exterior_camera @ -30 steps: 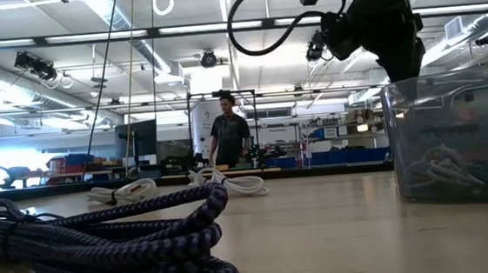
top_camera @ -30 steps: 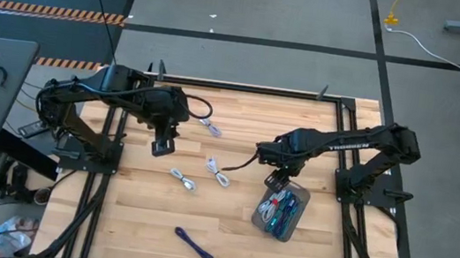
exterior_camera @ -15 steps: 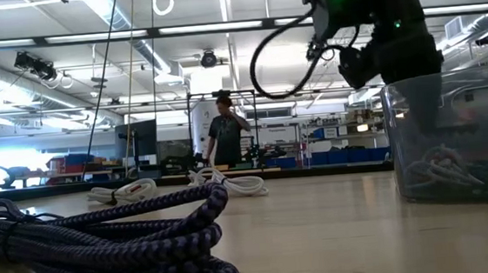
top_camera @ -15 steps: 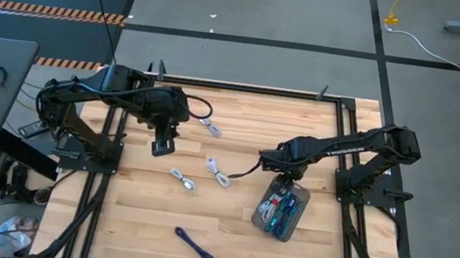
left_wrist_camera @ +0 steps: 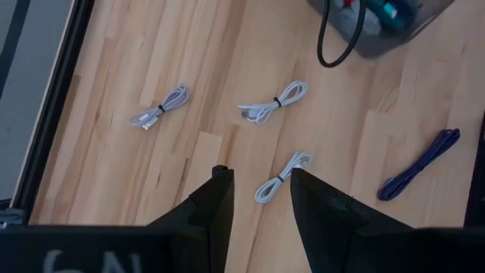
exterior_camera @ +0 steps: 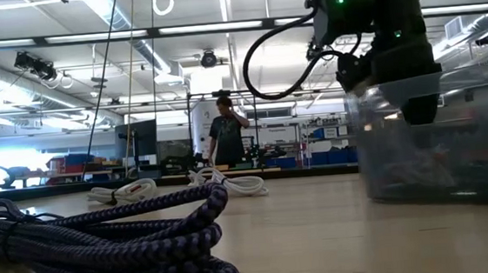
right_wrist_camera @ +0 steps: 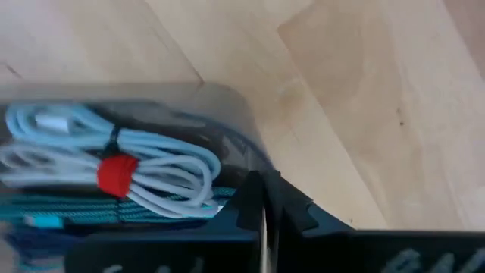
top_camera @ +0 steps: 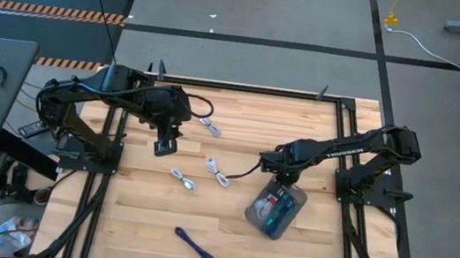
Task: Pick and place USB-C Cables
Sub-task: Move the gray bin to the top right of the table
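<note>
Pinching translucent tray (top_camera: 273,212) rim (rounded corner): right claw (right_wrist_camera: 261,199).

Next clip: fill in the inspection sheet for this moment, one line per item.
Surface: wooden table, black frame.
Job's things: three white cables and a purple cable loose on the wood; more cables lie in the tray.
Clutter: nothing seen.
Grippers: left gripper open above the table, holding nothing; right gripper shut on the tray's wall.
Cables: black arm lead loops off the right arm.
Surroundings: person standing beyond the table; hazard tape on the floor.
</note>
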Motion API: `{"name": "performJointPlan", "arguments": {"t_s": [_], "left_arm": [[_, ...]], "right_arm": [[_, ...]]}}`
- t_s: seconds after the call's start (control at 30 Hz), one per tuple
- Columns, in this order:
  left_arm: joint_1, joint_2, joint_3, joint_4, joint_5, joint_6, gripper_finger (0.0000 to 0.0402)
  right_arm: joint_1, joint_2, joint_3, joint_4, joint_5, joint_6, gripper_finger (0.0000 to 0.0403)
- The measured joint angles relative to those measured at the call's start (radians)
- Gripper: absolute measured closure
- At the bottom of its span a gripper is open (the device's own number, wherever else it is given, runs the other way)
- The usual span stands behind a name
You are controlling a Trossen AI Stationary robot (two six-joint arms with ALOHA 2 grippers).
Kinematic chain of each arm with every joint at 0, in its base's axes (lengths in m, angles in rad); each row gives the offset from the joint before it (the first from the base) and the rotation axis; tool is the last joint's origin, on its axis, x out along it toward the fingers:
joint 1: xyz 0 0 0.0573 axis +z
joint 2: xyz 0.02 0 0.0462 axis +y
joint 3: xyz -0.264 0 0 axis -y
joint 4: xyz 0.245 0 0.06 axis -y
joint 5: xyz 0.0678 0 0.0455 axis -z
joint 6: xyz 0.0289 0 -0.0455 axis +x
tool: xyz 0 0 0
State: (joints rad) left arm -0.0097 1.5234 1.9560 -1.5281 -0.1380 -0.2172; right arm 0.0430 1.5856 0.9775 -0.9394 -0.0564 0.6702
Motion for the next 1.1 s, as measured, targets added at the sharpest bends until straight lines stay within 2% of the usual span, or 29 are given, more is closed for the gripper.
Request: {"name": "performJointPlan", "arguments": {"t_s": [0.23, 0.43, 0.67, 0.77, 0.9, 1.1], "left_arm": [[0.000, 0.000, 0.000, 0.000, 0.000, -0.007, 0.0265], [0.000, 0.000, 0.000, 0.000, 0.000, -0.027, 0.0265], [0.000, 0.000, 0.000, 0.007, 0.000, -0.038, 0.0265], [0.000, 0.000, 0.000, 0.011, 0.000, -0.053, 0.0265], [0.000, 0.000, 0.000, 0.012, 0.000, -0.077, 0.0265], [0.000, 0.000, 0.000, 0.012, 0.000, -0.113, 0.0265]], "right_arm": [[-0.046, -0.001, 0.000, 0.004, 0.064, -0.099, 0.0397], [-0.148, -0.001, 0.000, 0.015, 0.148, -0.265, 0.0399], [-0.292, 0.000, -0.001, 0.180, 0.164, -0.486, 0.0400], [-0.345, 0.001, -0.002, 0.277, 0.157, -0.563, 0.0401], [-0.401, 0.002, -0.002, 0.391, 0.094, -0.643, 0.0402], [-0.453, 0.002, -0.002, 0.420, 0.034, -0.690, 0.0402]]}}
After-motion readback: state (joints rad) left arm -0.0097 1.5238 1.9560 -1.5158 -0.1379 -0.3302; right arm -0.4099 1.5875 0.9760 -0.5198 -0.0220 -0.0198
